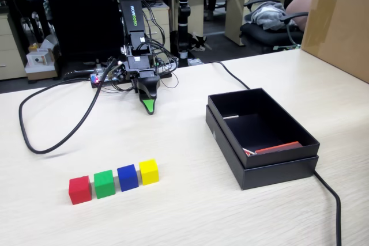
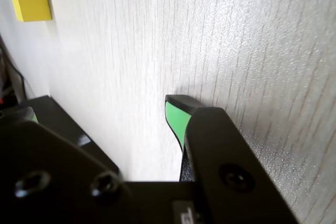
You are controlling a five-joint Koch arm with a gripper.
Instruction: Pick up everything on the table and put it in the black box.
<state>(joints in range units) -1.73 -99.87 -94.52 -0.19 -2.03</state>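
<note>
Four cubes, red [image 1: 79,189], green [image 1: 104,184], blue [image 1: 127,177], yellow [image 1: 149,171], side by side on tabletop [image 1: 173,211] well ahead of empty end effector [image 1: 149,106], jaw gap unreadable; black box [image 1: 260,137] off to one side; risk: nudging neighbouring cubes through tight spacing.
</note>
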